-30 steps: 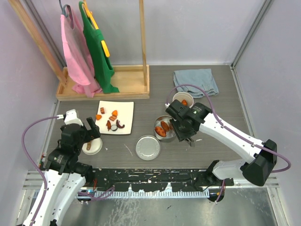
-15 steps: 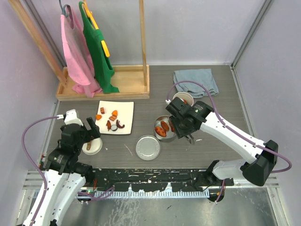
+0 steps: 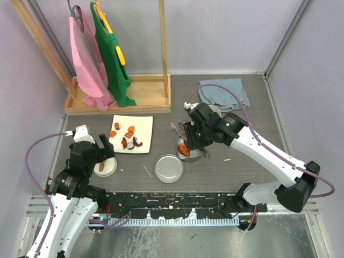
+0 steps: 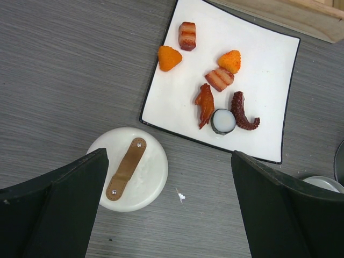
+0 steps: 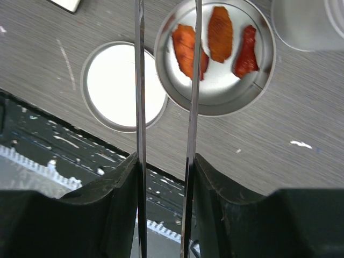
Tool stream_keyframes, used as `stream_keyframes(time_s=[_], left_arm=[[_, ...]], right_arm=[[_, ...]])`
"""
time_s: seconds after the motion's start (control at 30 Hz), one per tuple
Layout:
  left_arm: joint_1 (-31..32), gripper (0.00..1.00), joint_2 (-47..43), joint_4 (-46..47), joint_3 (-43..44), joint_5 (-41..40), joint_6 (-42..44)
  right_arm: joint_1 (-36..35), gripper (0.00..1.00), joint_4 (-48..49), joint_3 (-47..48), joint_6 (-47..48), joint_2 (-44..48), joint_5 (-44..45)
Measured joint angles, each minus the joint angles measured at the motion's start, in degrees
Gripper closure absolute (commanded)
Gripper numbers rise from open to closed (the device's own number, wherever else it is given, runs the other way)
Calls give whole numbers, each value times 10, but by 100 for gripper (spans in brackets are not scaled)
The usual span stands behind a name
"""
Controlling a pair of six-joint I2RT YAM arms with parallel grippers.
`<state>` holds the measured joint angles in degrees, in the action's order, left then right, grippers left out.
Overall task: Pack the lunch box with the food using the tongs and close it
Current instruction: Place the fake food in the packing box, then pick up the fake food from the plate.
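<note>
My right gripper (image 3: 194, 138) (image 5: 165, 164) is shut on the tongs (image 5: 140, 80), both thin arms pressed between its fingers; the tips (image 3: 175, 128) point toward the plate. Below the tongs sits the steel tin (image 5: 215, 110) (image 3: 194, 156) with three orange and red food pieces (image 5: 185, 51). Its flat steel lid (image 3: 169, 168) (image 5: 115, 86) lies beside it. The white tub (image 5: 306, 24) stands behind the tin. More food (image 4: 219, 79) lies on the white square plate (image 4: 258, 64) (image 3: 141, 122). My left gripper (image 3: 99, 154) (image 4: 169, 188) hangs open above the white lid with brown handle (image 4: 127, 169) (image 3: 105, 166).
A wooden rack (image 3: 121, 102) with pink and green aprons stands at the back left. A folded blue-grey towel (image 3: 223, 92) lies at the back right. The black rail (image 3: 172, 207) runs along the near table edge.
My right arm has swung left and away from the near edge, bringing the tongs over the steel tin with their tips toward the plate. The left arm has not moved.
</note>
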<state>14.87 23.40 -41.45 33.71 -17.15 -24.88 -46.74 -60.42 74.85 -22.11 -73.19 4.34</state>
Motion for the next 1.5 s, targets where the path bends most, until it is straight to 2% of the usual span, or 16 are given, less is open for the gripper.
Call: stream_keyframes(time_s=[0.23, 0.53, 0.8, 1.5], left_arm=[[0, 2, 1, 0, 0, 0, 0], [0, 2, 12, 0, 0, -1, 0], [0, 2, 9, 0, 0, -2, 0], [0, 2, 3, 0, 0, -1, 0]], right_arm=[[-8, 55, 55, 25, -9, -49, -44], [-65, 55, 96, 84, -10, -161, -65], [-99, 55, 95, 115, -5, -214, -64], [-126, 54, 91, 225, -2, -337, -51]])
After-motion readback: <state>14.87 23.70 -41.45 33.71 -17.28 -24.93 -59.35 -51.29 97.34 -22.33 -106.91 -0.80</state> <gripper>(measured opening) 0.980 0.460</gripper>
